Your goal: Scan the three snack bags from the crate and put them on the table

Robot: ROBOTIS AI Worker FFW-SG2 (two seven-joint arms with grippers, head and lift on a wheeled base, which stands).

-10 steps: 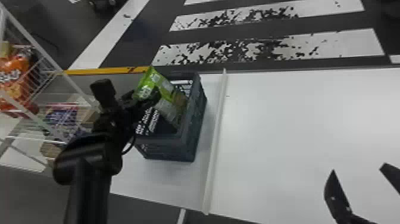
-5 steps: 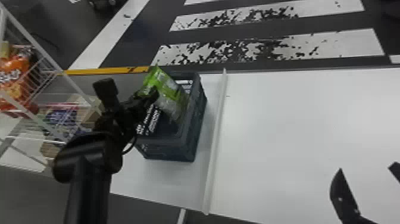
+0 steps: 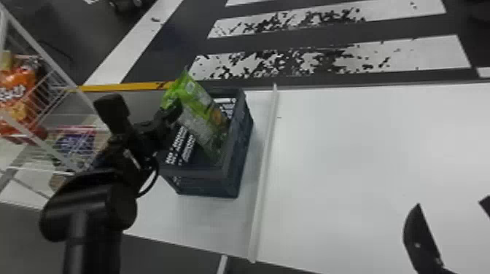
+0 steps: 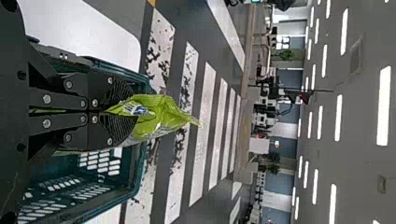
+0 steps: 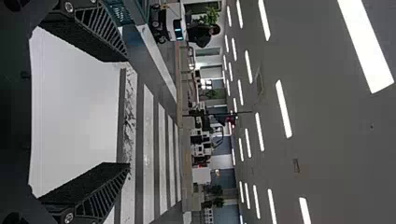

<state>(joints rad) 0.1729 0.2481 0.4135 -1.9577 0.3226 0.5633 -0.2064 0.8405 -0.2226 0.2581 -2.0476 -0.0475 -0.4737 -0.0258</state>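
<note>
Green snack bag (image 3: 204,124) has risen, pinched in left hand (image 4: 130,111), lower end below the hand, apparently inside crate (image 3: 211,184): lift-out stage, next wanting a straight raise clear of the rim, then scanning.

Green bag (image 3: 200,105) (bright), striped floor (image 3: 401,28)

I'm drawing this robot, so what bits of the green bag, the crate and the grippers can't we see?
- Crate floor beneath the green bag: head view, hidden by the bag.
- Crate's left side: head view, partly hidden by the left arm.
- Pinched part of the green bag: left wrist view, covered by the left gripper.
- Rest of the right gripper: head view, cut off by the bottom and right edges.
</note>
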